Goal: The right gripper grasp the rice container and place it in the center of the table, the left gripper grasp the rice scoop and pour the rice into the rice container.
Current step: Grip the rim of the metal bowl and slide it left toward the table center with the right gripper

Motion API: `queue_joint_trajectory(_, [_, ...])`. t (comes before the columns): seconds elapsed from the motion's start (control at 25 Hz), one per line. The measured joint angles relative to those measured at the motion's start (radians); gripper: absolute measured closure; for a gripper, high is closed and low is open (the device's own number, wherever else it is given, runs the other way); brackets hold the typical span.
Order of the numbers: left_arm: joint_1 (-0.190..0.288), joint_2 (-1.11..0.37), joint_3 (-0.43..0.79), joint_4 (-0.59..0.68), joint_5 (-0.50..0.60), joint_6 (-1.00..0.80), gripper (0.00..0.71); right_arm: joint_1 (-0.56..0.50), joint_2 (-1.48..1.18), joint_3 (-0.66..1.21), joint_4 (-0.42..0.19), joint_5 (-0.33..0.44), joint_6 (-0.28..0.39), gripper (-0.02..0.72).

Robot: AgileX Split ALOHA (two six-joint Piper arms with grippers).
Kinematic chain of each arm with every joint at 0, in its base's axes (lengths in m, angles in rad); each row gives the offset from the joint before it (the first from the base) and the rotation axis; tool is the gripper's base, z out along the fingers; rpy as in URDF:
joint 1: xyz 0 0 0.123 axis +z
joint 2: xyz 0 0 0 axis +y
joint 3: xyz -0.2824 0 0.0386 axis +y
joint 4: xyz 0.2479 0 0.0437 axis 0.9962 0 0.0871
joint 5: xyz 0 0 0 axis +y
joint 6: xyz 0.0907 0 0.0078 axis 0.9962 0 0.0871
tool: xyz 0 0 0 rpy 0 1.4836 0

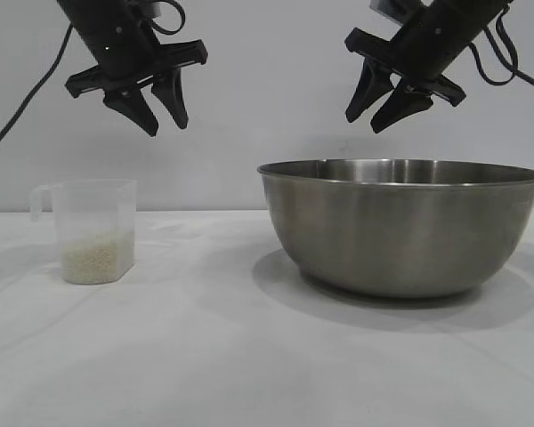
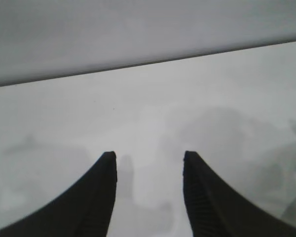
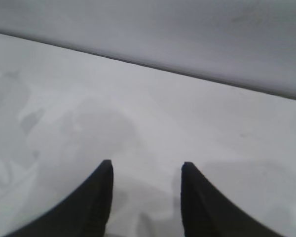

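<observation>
1. Backdrop: plain pale wall behind a worktop (image 1: 249, 356) covered with white cloth, faintly creased.
2. Bowl (image 1: 400, 227): large, round, brushed steel, thin rolled rim; stands upright on the worktop toward the right side, not yet at the centre. Inside bottom not visible from this angle.
3. Scoop (image 1: 95, 231): small clear plastic measuring cup, loop handle at its rim on the side away from the bowl; upright at the worktop's left, well apart from the bowl.
4. Rice (image 1: 96, 256): pale grains filling the lower part of the scoop.
5. Left hand (image 1: 156, 116): hangs in the air above the scoop, tilted downward, fingers apart, nothing between them.
6. Right hand (image 1: 374, 116): hangs above the bowl's left half, tilted downward, fingers apart, empty.
7. Status, judged: neither object grasped; the bowl comes first.
8. Risks, judged:
   - The thin rim gives little purchase; a shallow pinch could let the smooth, heavy bowl slip or swing.
   - Dragging the bowl may ruck the cloth and topple the light scoop.
   - A hard squeeze or off-centre grip on the scoop could tip it and spill grains.
</observation>
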Motion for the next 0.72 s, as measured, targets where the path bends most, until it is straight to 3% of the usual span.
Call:
queue_joint_trajectory(0.32, [0.0,0.0,0.0,0.004,0.0,0.001,0.441,0.0,0.0,0.0,0.001,0.009,0.0,0.393])
queue_joint_trajectory(0.52, [0.0,0.0,0.0,0.017,0.028,0.001,0.441,-0.002,-0.016,0.0,0.001,0.06,0.0,0.393])
queue_joint_trajectory(0.72, [0.0,0.0,0.0,0.026,0.034,0.001,0.441,-0.051,-0.099,0.0,-0.073,0.139,0.072,0.393])
